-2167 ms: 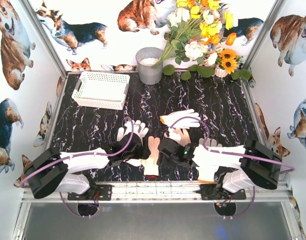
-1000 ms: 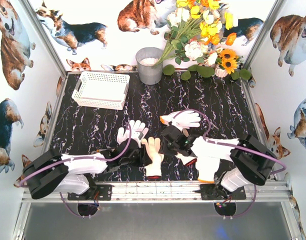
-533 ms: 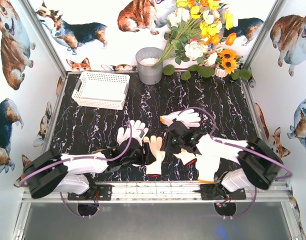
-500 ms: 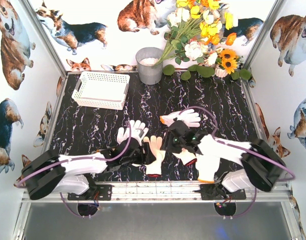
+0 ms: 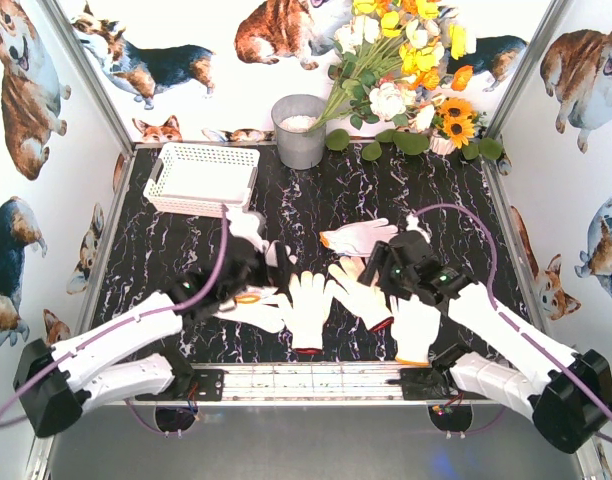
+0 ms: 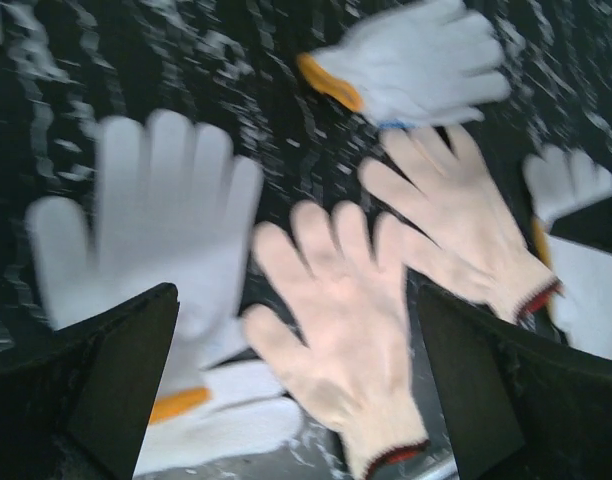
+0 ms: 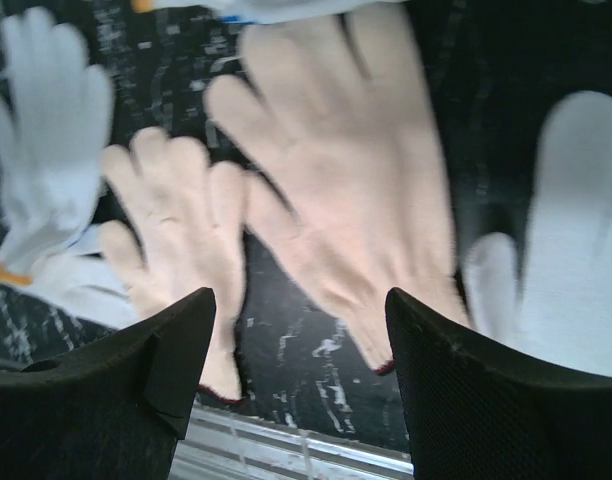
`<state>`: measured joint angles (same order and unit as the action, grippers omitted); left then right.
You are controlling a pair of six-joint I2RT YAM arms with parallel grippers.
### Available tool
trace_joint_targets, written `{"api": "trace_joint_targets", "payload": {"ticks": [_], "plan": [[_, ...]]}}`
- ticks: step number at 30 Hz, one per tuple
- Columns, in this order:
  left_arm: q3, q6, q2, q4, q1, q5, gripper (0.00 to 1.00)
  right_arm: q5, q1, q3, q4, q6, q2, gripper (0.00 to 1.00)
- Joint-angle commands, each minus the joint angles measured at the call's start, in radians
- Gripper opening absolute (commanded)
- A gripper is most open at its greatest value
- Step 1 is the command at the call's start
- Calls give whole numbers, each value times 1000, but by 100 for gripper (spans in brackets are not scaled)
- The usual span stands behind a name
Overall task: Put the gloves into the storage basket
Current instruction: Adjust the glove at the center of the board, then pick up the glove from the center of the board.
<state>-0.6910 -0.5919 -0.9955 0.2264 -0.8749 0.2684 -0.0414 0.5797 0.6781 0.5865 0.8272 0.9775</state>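
Several gloves lie flat at the table's near middle. Two cream gloves with red cuffs (image 5: 308, 310) (image 5: 361, 293) lie side by side. A white glove with an orange cuff (image 5: 361, 236) lies behind them, another (image 5: 416, 325) to their right, and one (image 5: 254, 308) to their left, partly under my left arm. The white lattice basket (image 5: 201, 178) stands at the far left with nothing showing inside. My left gripper (image 5: 266, 270) (image 6: 306, 400) hangs open and empty above the left gloves (image 6: 156, 220). My right gripper (image 5: 386, 272) (image 7: 296, 390) hangs open and empty above the cream gloves (image 7: 356, 170).
A grey metal bucket (image 5: 299, 130) stands at the back just right of the basket. A bunch of flowers (image 5: 406, 70) fills the back right corner. The metal rail (image 5: 316, 375) runs along the near edge.
Both arms have risen off the gloves and reached further out, the left gripper up and left, the right gripper to the right. The two cream gloves now lie uncovered. Both grippers stay empty.
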Motion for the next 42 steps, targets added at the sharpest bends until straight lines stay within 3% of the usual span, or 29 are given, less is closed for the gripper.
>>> {"api": "trace_joint_targets", "payload": {"ticks": [1, 5, 9, 16, 26, 42], "plan": [[-49, 184, 21, 123, 222, -135, 100, 28, -86, -32, 69, -35, -2, 70], [-46, 261, 55, 155, 469, -175, 100, 56, -132, -75, 17, -45, 6, 71], [-12, 302, 100, 171, 547, -72, 100, 99, -174, -95, -19, -63, 56, 70], [-35, 326, 93, 184, 559, -29, 100, 184, -178, -85, -90, -72, 108, 60], [-32, 326, 102, 174, 566, -45, 100, 130, -178, -44, -88, -122, 111, 61], [-34, 324, 95, 175, 576, -48, 100, 84, -178, 0, -122, -150, 299, 55]]}}
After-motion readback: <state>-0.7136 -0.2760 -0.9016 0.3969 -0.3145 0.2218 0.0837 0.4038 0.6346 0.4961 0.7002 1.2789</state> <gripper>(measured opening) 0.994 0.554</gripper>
